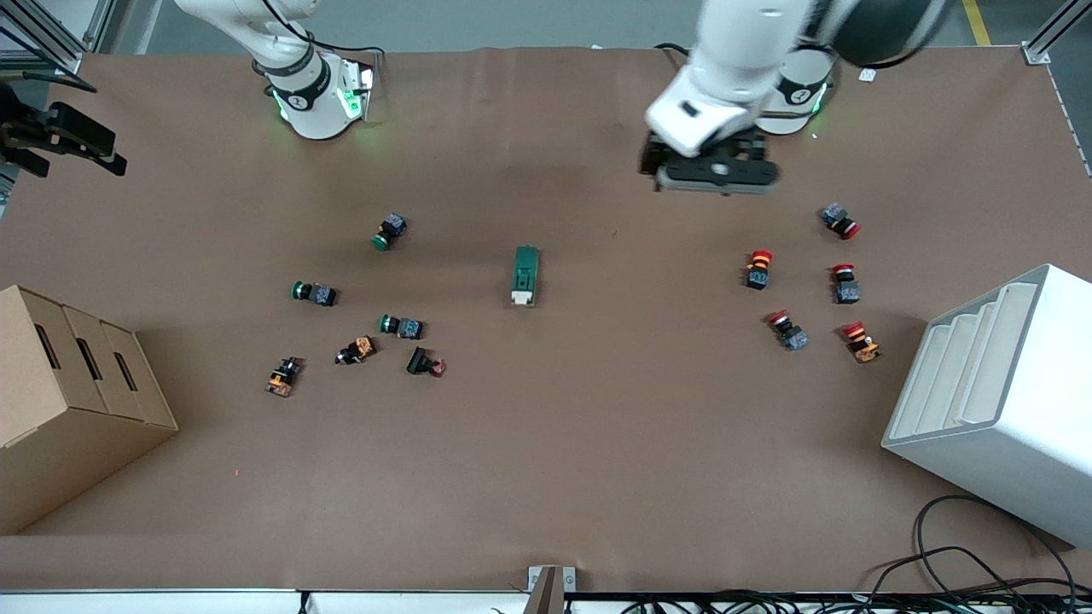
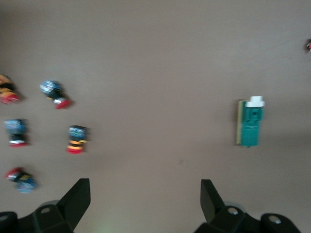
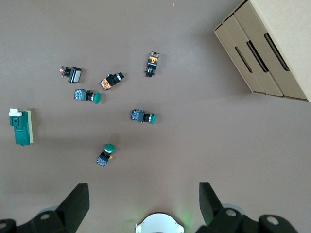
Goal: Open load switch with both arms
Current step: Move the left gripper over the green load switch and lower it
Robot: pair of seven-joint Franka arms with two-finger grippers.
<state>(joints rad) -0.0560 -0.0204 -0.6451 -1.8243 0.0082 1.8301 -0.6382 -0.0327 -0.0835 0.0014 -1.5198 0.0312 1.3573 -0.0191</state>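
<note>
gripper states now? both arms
Left gripper: open, empty, over bare table, load switch untouched.
Right gripper: open, empty, above the table.

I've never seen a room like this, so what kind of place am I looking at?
Probably a robotics lab or test bench. Two white robot arms stand bolted along a brown-covered table, small push buttons and a load switch lie scattered for handling practice, and loose cables trail off the edge.
</note>
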